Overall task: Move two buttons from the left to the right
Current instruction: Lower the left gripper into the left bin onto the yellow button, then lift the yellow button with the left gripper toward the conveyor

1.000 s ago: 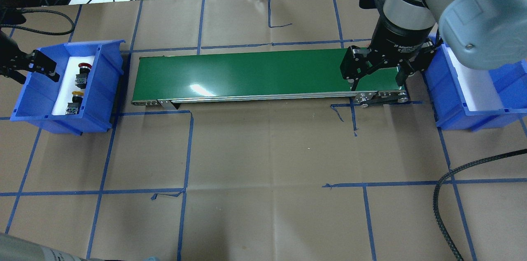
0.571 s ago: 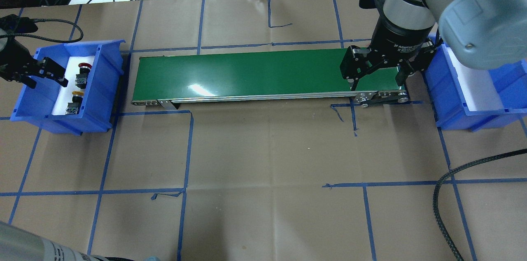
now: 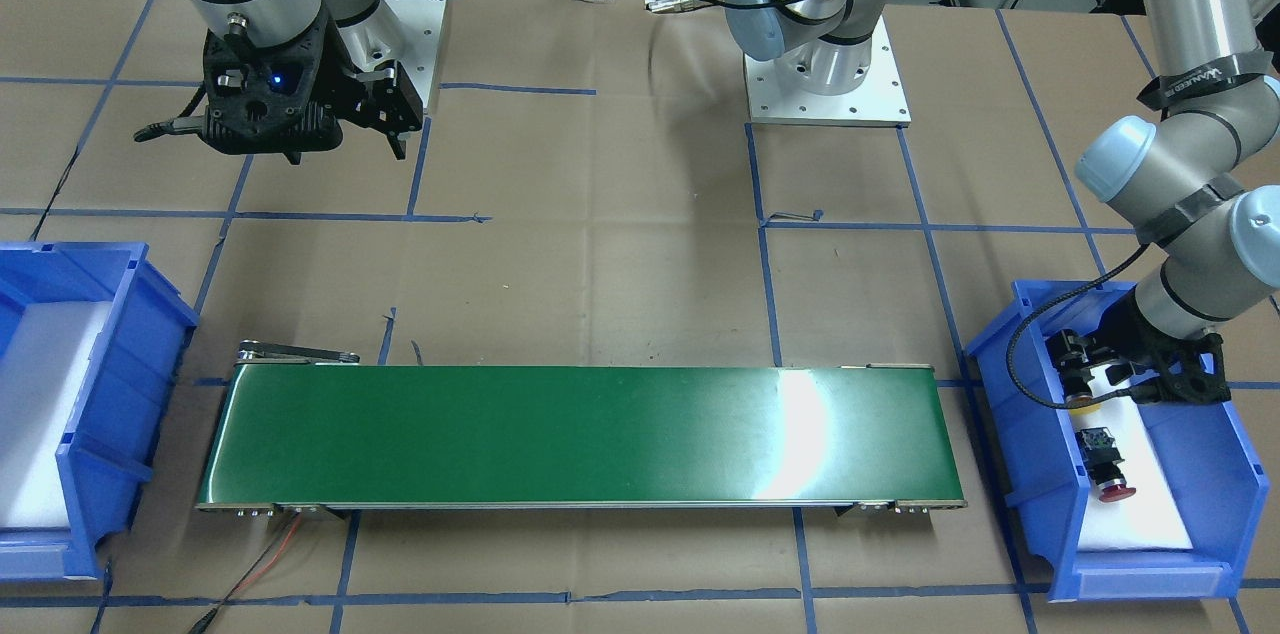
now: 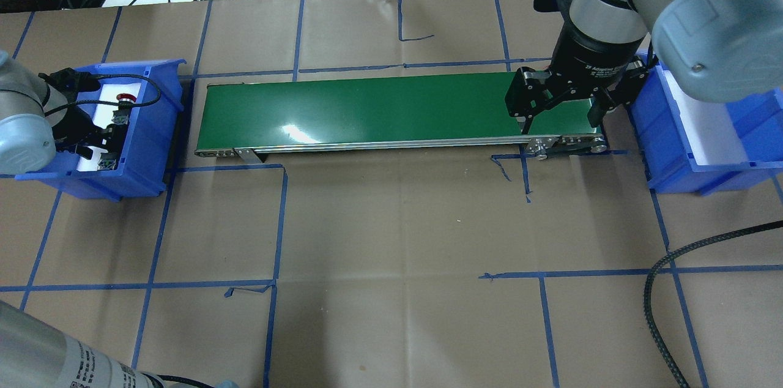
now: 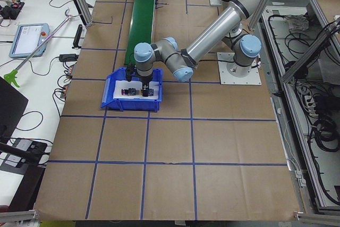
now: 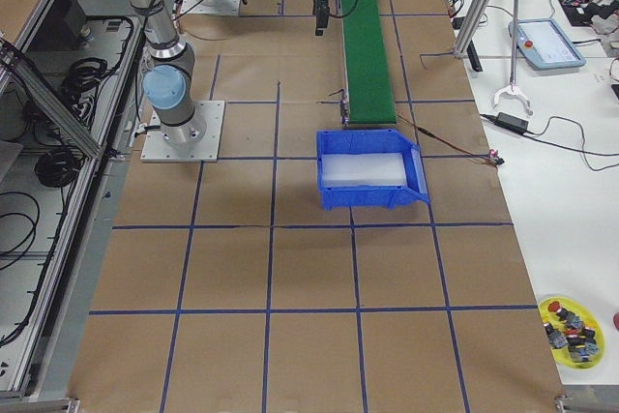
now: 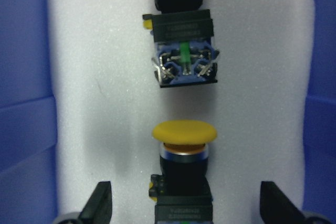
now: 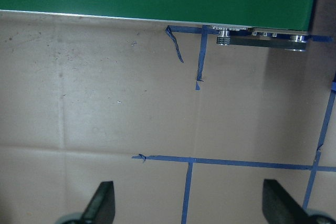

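Overhead and front views opposed, sharing the conveyor (image 4: pixel 367 109); wrist cameras close, downward; end views distant

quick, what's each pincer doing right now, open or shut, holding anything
Left pincer: open, fingers either side of the yellow button, not gripping it.
Right pincer: open, empty, over the table beside the green conveyor.
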`<state>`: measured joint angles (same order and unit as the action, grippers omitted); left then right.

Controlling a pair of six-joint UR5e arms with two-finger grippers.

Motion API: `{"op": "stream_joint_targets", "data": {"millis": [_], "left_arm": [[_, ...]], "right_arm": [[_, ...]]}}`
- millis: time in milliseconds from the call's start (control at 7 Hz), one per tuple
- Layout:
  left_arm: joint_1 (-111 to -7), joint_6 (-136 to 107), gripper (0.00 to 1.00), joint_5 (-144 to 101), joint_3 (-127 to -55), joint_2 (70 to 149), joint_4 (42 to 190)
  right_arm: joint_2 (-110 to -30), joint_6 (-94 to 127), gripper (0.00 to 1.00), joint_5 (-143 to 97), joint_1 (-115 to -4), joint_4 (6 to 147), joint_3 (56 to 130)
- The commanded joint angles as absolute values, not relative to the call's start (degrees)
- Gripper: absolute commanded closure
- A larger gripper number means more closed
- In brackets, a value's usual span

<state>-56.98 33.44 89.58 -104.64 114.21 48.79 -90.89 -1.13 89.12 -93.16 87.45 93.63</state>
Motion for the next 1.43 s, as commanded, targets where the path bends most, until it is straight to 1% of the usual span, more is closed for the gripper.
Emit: {"op": "stream_joint_targets", "data": {"millis": [0, 143, 286, 429, 571, 857, 1000, 1286], "left_arm": [[-56.95, 33.4, 0.19, 89.47, -104.77, 114.61, 48.43], [-56.95, 33.57, 0.48, 89.47, -104.77, 114.61, 48.43], [-56.95, 33.49, 0.69, 89.56, -104.77, 114.61, 48.43], [-56.95, 33.49, 0.85, 89.56, -104.68, 114.61, 48.43], [-56.87, 33.4, 0.9, 89.65, -104.33, 114.35, 48.95], [-56.69, 33.92, 0.9, 89.65, -101.44, 112.43, 52.01], [-56.69, 34.1, 0.9, 89.65, -98.38, 111.02, 57.43], [-56.78, 33.58, 0.9, 89.74, -87.86, 107.86, 73.74]], "right_arm": [[-90.88, -1.14, 0.0, 89.12, -93.16, 87.45, 93.6], [-90.88, -1.14, 0.0, 89.12, -93.16, 87.54, 93.6], [-90.88, -1.14, 0.0, 89.12, -93.08, 87.54, 93.6], [-90.88, -1.14, 0.0, 89.12, -93.08, 87.54, 93.6], [-90.88, -1.14, 0.0, 89.12, -93.08, 87.54, 93.6], [-90.88, -1.06, 0.0, 89.12, -93.08, 87.54, 93.6], [-90.88, -1.14, 0.0, 89.12, -93.08, 87.54, 93.6], [-90.88, -1.05, 0.0, 89.12, -93.08, 87.54, 93.6]]}}
